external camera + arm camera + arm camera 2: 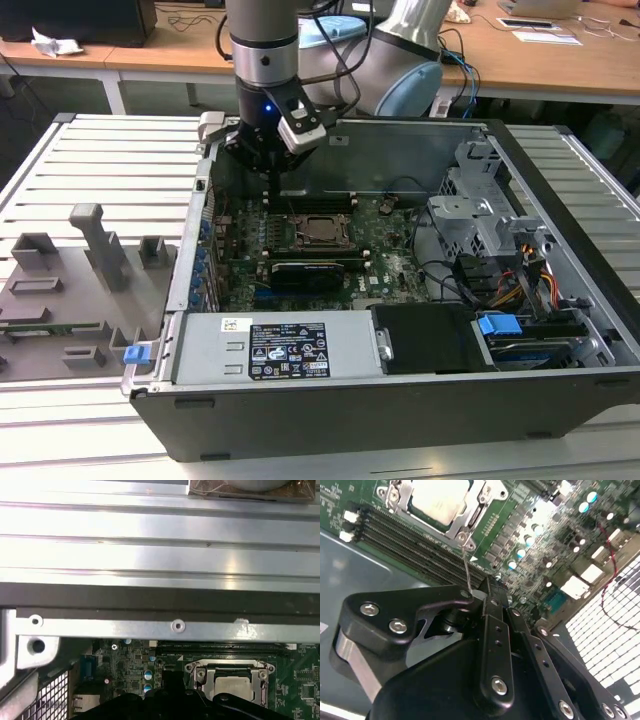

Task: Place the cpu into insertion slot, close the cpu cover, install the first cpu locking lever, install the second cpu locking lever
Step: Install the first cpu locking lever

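Note:
The cpu (322, 231) lies in the insertion slot (300, 233) on the green board, silvery top up. It also shows in both wrist views, cpu (437, 497) and cpu (234, 684). The cpu cover (467, 517) lies flat around the chip, and its frame edge (227, 669) shows in the first wrist view. A thin wire locking lever (466, 565) rises from a corner of the socket to my fingertips. My gripper (272, 182) hangs over the board toward the exterior view's left of the socket. In the second wrist view my gripper (481, 589) is shut beside the lever's end.
Long black memory slots (410, 545) run beside the socket. A long black card (310, 272) sits nearer the power supply (285, 348). The case wall (160, 625) stands close behind my wrist. A metal drive cage (480, 215) and cables fill the exterior view's right. Grey fixtures (90, 250) lie outside the case.

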`<state>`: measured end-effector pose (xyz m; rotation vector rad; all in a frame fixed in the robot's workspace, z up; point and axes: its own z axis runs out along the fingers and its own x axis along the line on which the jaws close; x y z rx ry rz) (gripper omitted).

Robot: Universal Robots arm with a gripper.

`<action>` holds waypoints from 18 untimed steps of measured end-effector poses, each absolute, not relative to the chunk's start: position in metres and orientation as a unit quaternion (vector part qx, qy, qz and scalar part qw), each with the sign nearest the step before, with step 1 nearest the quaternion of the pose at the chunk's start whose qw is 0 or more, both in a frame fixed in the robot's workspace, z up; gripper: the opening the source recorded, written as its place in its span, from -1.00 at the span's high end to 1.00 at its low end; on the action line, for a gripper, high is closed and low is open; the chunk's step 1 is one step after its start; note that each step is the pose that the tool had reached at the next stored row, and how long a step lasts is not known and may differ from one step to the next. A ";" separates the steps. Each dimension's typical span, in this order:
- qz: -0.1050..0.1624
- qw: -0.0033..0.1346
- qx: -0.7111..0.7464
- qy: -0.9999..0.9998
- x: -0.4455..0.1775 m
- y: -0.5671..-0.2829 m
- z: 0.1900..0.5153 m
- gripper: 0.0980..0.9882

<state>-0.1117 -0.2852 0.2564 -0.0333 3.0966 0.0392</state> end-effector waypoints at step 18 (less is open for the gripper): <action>0.013 0.022 -0.011 1.000 -0.098 -0.285 0.256 0.98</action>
